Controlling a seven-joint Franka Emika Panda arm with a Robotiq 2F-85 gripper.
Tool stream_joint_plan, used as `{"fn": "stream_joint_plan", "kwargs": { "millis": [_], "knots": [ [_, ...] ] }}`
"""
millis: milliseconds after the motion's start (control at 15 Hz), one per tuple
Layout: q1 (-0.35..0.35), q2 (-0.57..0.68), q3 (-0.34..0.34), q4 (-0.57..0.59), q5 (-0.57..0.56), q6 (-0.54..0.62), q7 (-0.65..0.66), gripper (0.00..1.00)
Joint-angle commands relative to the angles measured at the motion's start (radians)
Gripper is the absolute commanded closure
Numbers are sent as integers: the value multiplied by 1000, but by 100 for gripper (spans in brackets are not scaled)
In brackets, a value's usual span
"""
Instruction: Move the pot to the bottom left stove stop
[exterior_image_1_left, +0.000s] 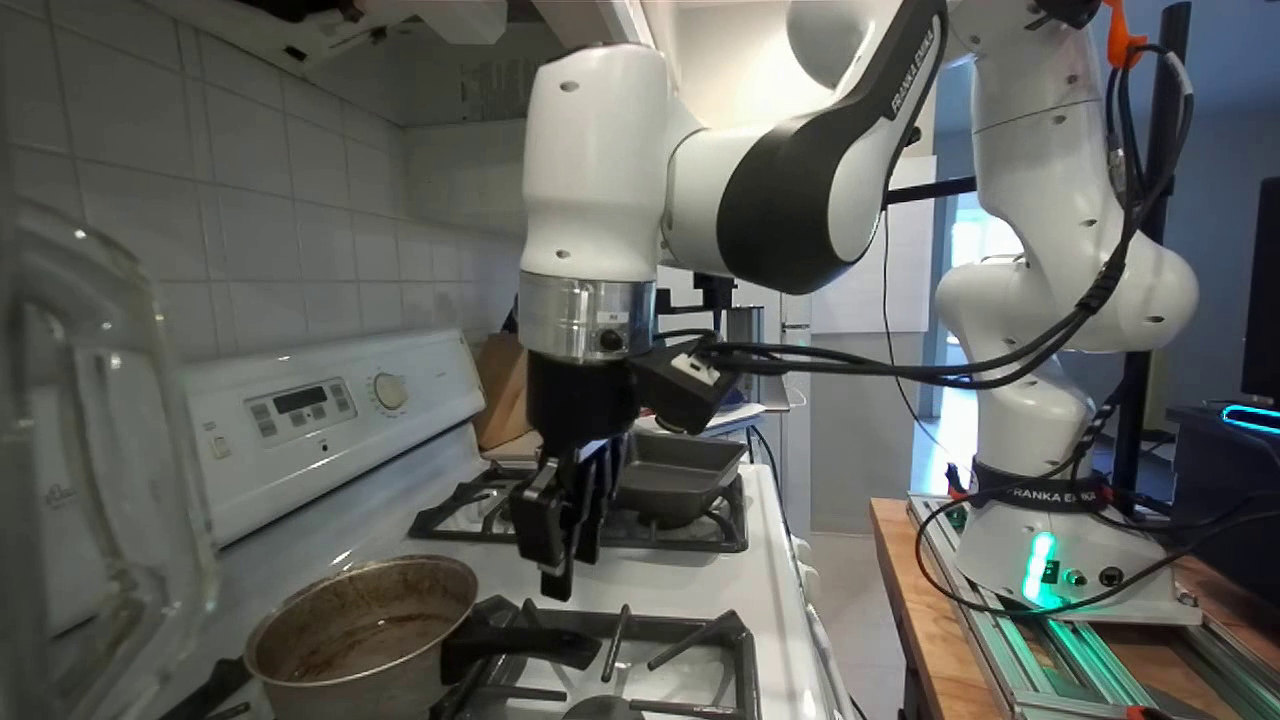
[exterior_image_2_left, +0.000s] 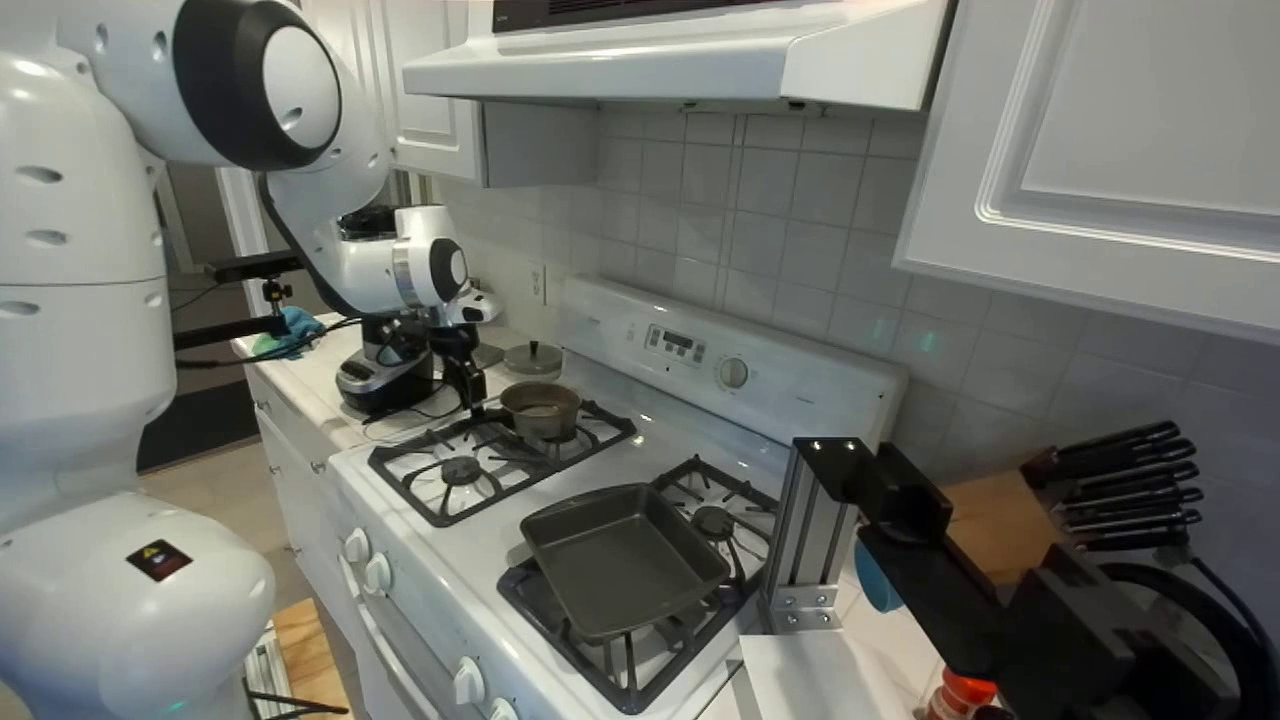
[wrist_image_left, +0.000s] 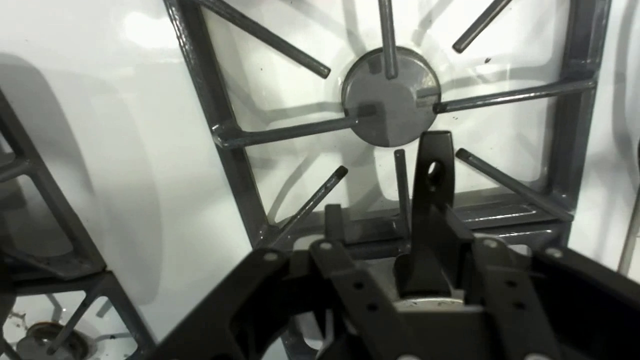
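The pot (exterior_image_1_left: 370, 625), round steel with a brownish inside, stands upright on the back left burner. It also shows in an exterior view (exterior_image_2_left: 541, 408); in the wrist view only its rim (wrist_image_left: 430, 302) shows, behind the gripper. Its dark handle (wrist_image_left: 434, 155) points toward the front burner. The bottom left stove stop (wrist_image_left: 392, 97), with a black grate, has nothing on it; it also shows in both exterior views (exterior_image_1_left: 605, 708) (exterior_image_2_left: 460, 470). My gripper (wrist_image_left: 388, 220) is open and points down above the handle, which shows between the fingers, nearer the right one. In an exterior view the fingertips (exterior_image_1_left: 562, 570) appear apart from the handle.
A dark rectangular pan (exterior_image_2_left: 625, 560) sits on the right-hand grate. The control panel (exterior_image_2_left: 690, 350) rises behind the burners, under a range hood (exterior_image_2_left: 620, 75). A blender and a lid (exterior_image_2_left: 533, 360) stand left of the stove. A knife block (exterior_image_2_left: 1000, 520) stands right.
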Motion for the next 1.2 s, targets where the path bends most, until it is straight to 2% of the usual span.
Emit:
{"fn": "stream_joint_plan", "kwargs": {
  "millis": [0,200,267,733,867,1133],
  "knots": [
    [-24,-81,47,-16,-10,-58,-71,21],
    [-40,-121,72,-13,12,-73,-125,1],
    [-47,-140,80,-15,17,-76,-146,0],
    [-85,-178,108,-15,49,-35,-251,0],
    [-98,-151,106,-7,50,-13,-232,0],
    [-122,-87,98,30,158,-8,-294,0]
  ]
}}
